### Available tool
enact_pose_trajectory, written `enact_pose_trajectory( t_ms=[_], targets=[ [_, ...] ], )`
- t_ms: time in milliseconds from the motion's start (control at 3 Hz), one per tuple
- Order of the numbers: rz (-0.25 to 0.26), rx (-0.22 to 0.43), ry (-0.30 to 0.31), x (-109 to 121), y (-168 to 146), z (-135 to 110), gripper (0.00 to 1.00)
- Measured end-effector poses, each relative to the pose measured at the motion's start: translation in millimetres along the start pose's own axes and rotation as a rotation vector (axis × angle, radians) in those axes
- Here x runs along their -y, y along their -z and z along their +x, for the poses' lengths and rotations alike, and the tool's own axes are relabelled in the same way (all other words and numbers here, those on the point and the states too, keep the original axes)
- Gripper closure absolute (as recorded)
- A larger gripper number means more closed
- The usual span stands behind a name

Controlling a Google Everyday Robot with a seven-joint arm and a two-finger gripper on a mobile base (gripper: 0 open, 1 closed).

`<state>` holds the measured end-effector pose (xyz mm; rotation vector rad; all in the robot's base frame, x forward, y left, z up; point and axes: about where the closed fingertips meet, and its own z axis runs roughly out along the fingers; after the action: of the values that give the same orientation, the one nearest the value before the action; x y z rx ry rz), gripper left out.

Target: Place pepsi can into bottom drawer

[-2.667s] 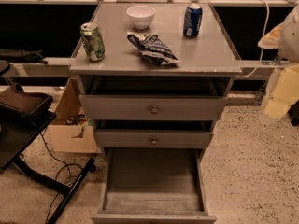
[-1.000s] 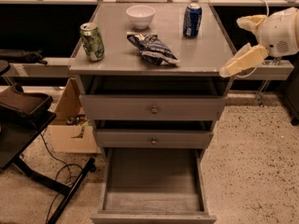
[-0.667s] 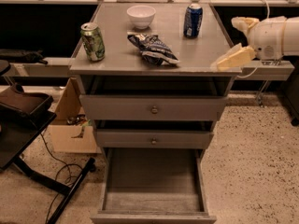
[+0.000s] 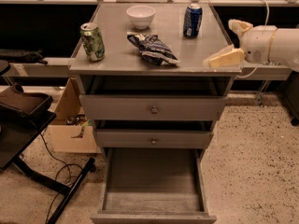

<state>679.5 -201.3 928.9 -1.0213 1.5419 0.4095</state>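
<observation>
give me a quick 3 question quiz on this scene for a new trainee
1. Multiple choice: where on the cabinet top does the pepsi can stand?
A) front left
B) back right
C) front centre

2. True or false: the bottom drawer is pulled open.

3. Fill in the blank: the gripper, open and holding nothing, is at the cabinet top's front ___ corner as seen in the camera view.

Key: 1 B; 2 true; 3 right.
</observation>
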Motion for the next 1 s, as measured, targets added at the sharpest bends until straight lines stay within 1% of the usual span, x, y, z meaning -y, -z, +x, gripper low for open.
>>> enact_pose_trajectory(
  t_ms=[333,667,1000],
  targets=[
    [0.017,0.002,-0.035,16,-17,6,0.00],
    [0.061,-0.015,-0.088,49,-44,13,0.00],
    [0.120,-0.047,-0.112,78,-66,15,0.00]
  ],
)
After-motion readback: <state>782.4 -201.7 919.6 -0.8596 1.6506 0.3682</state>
